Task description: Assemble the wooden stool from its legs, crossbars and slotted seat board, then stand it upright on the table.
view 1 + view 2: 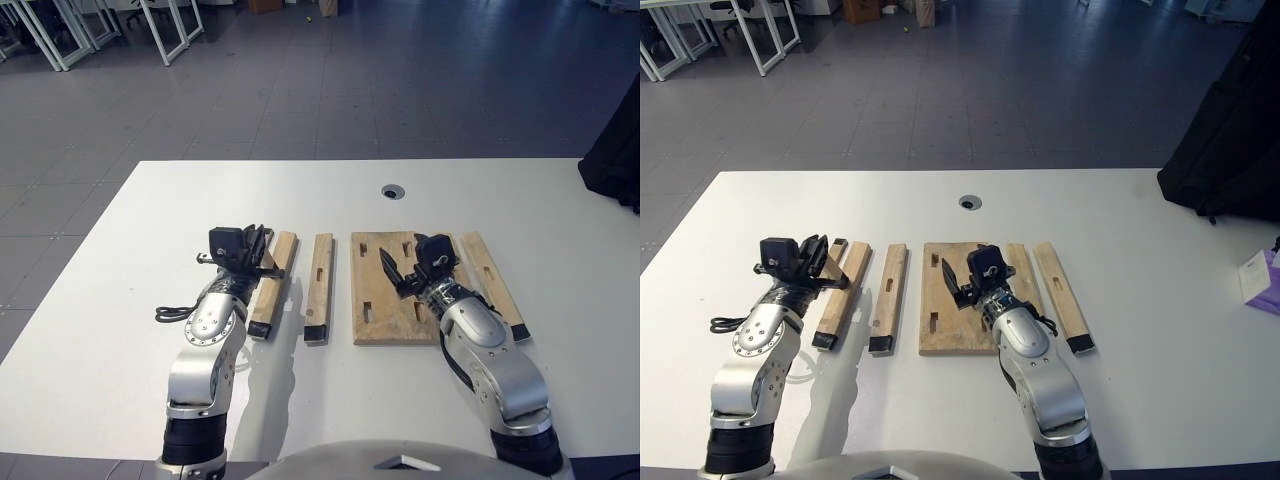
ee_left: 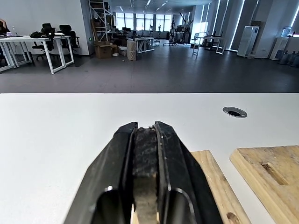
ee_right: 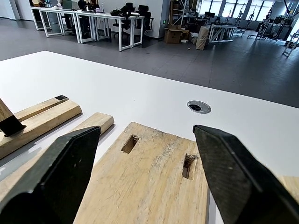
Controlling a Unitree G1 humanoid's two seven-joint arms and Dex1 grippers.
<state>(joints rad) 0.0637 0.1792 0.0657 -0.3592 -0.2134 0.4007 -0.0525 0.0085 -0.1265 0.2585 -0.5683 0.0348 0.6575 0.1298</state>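
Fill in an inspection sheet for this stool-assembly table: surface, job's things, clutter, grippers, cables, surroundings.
Surface: white table with a round cable port.
Job's things: square slotted wooden seat board lying flat; long slotted wooden bars with black ends lying flat on both sides of it.
Clutter: purple-and-white packet at the table's right edge.
Grippers: left gripper shut on a pale wooden piece; right gripper open above the seat board.
Cables: black cable loop beside the left wrist.
Surroundings: grey floor, white desks, office chairs.

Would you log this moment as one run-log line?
left fingers: shut on wooden piece | right fingers: open over seat board | assembly: begun
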